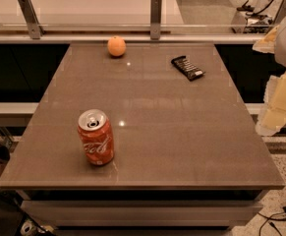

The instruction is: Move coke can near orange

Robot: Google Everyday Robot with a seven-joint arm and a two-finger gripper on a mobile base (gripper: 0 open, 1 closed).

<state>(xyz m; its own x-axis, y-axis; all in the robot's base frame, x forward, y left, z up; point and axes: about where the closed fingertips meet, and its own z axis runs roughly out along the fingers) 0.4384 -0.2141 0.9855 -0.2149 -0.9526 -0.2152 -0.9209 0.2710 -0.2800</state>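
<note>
The coke can point(96, 137) stands upright on the brown table point(152, 107), near its front left corner. It is red with white script and a silver top. The orange point(116, 46) sits at the far edge of the table, a little left of centre, well apart from the can. My gripper point(275, 107) shows as pale yellowish parts at the right edge of the view, off the table's right side and far from both the can and the orange. It holds nothing that I can see.
A flat dark snack-bar wrapper point(187, 67) lies at the table's far right. A glass rail with metal posts point(156, 16) runs behind the far edge. Cables point(280, 215) lie on the floor at the lower right.
</note>
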